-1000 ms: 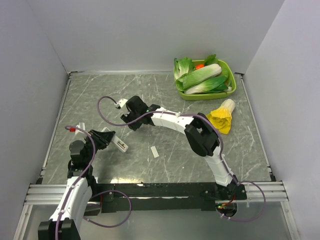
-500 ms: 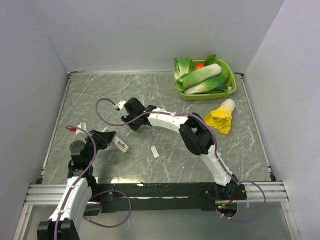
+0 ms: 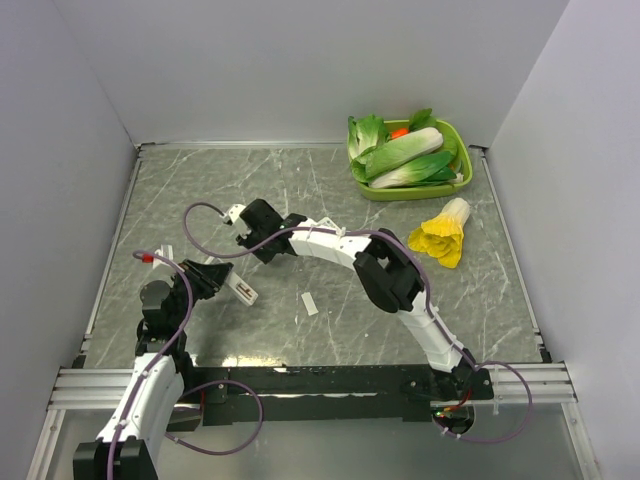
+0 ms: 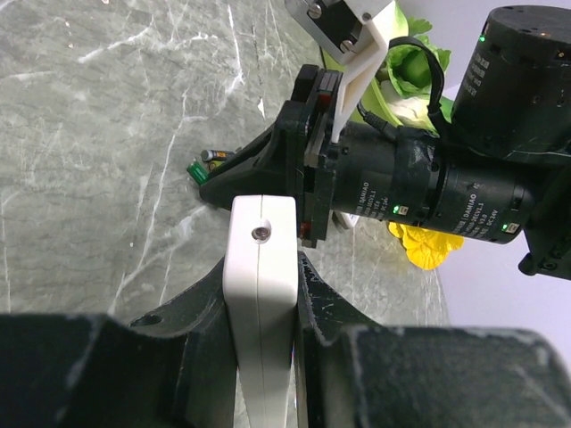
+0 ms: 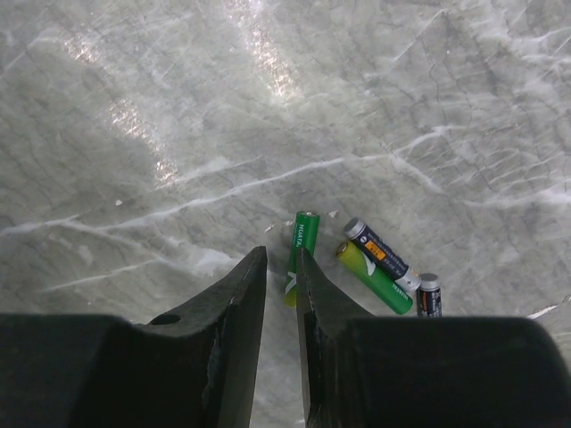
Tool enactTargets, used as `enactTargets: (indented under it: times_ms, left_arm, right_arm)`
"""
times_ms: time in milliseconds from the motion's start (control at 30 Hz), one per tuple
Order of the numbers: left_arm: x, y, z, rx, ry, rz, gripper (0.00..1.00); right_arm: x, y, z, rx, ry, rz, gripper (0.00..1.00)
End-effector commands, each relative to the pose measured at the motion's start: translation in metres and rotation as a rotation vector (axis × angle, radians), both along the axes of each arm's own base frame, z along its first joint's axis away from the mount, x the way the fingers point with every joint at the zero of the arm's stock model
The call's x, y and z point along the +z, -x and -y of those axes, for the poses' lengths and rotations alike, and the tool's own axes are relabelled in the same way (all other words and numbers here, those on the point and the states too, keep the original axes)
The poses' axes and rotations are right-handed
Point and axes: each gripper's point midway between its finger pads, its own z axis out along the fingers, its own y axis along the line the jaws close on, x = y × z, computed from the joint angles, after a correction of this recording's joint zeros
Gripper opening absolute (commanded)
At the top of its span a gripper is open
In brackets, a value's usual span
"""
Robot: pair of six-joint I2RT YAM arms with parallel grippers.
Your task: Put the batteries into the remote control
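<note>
My left gripper (image 3: pixel 218 279) is shut on the slim white remote control (image 3: pixel 241 290), which it holds on edge between its fingers; in the left wrist view the remote (image 4: pixel 260 234) fills the jaws. My right gripper (image 3: pixel 250 228) hovers low over the table just beyond it. In the right wrist view its jaws stand a narrow gap apart with nothing between them (image 5: pixel 281 259). One green battery (image 5: pixel 302 254) lies at its right fingertip, partly hidden by it. A second green battery (image 5: pixel 376 278) lies to the right. The green batteries also show in the left wrist view (image 4: pixel 196 170).
A dark blue battery (image 5: pixel 379 254) and a short dark one (image 5: pixel 429 295) lie beside the green ones. A small white strip (image 3: pixel 309 304) lies mid-table. A green tray (image 3: pixel 462 175) of leafy vegetables stands back right, with a yellow-white vegetable (image 3: pixel 443 235) in front of it.
My right gripper has moved a little to the left across the table. My left gripper and the remote have stayed in place.
</note>
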Motion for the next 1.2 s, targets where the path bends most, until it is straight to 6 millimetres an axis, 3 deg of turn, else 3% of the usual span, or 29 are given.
enactTargets:
  times_ms: [0,267,667,733,833,900,967,1000,1033,1067,1100,1133,1167]
  left_arm:
    - [-0.009,0.005,0.003,-0.021,-0.010,0.026,0.02]
    - [-0.010,0.006,0.004,-0.024,-0.008,0.021,0.02]
    - [-0.011,0.007,0.005,-0.026,-0.002,0.017,0.02]
    - [-0.009,0.007,0.006,-0.032,0.000,0.024,0.02]
    - [-0.007,0.009,0.009,-0.055,0.004,0.046,0.02]
    - [-0.002,0.012,0.013,-0.083,0.011,0.078,0.02]
    - [0.001,0.017,0.019,-0.119,0.020,0.105,0.02]
    - [0.003,0.018,0.021,-0.131,0.025,0.119,0.02]
    - [0.011,0.020,0.023,-0.144,0.031,0.160,0.02]
    - [0.011,0.022,0.024,-0.153,0.035,0.169,0.02]
    - [0.014,0.024,0.027,-0.173,0.037,0.189,0.02]
    - [0.019,0.026,0.029,-0.183,0.039,0.214,0.02]
    - [0.020,0.028,0.030,-0.190,0.042,0.224,0.02]
  right_arm:
    - [-0.016,-0.004,0.000,-0.016,0.043,0.003,0.27]
    - [-0.026,-0.005,0.007,-0.055,0.070,0.000,0.27]
    - [-0.026,0.000,0.011,-0.066,0.062,-0.019,0.28]
    - [-0.027,0.004,0.014,-0.059,0.069,-0.027,0.24]
    - [-0.028,0.013,0.022,-0.056,0.082,-0.032,0.09]
    - [-0.013,0.016,0.025,-0.062,0.058,-0.022,0.01]
    - [-0.015,0.026,0.034,-0.068,0.050,-0.030,0.00]
    - [0.004,0.029,0.034,-0.071,0.007,-0.021,0.00]
    - [-0.001,0.036,0.043,-0.076,0.017,-0.035,0.00]
    - [0.006,0.037,0.044,-0.081,-0.007,-0.024,0.00]
    - [0.027,0.042,0.043,-0.079,-0.058,-0.021,0.00]
    - [0.023,0.050,0.051,-0.082,-0.057,-0.035,0.00]
    - [0.032,0.050,0.052,-0.087,-0.088,-0.023,0.00]
